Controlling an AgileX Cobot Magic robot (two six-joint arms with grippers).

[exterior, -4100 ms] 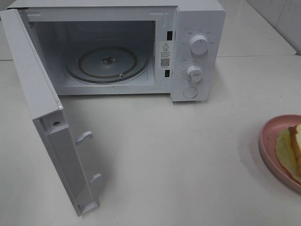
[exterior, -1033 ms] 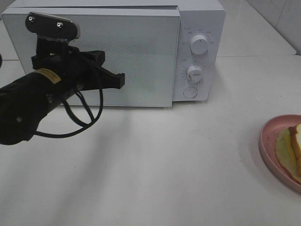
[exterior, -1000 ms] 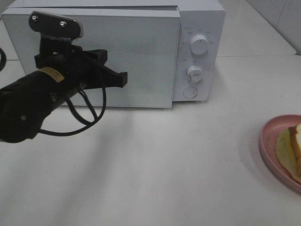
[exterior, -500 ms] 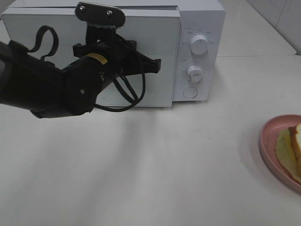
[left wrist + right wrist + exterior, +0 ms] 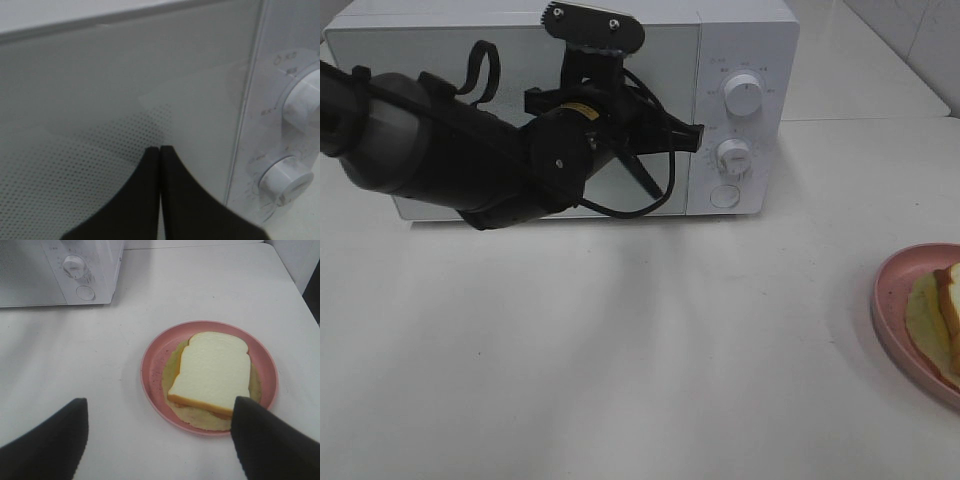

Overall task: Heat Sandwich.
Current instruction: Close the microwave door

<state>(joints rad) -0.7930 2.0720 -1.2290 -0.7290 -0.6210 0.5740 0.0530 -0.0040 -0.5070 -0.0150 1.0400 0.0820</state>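
The sandwich (image 5: 214,371) lay flat on its pink plate (image 5: 152,371) at the right edge of the surface (image 5: 650,360), well apart from the microwave (image 5: 740,60) at the far side. I judged it sat there waiting to be carried over, since the microwave door (image 5: 510,50) looked shut and nothing touched the food. My right gripper (image 5: 159,437) hovered near the plate with jaws wide, holding nothing, presumably placed for a pickup. My left gripper (image 5: 159,150), jaws pressed together and empty, pointed at the door's right edge beside the 2 dials (image 5: 744,95), likely to work the door.
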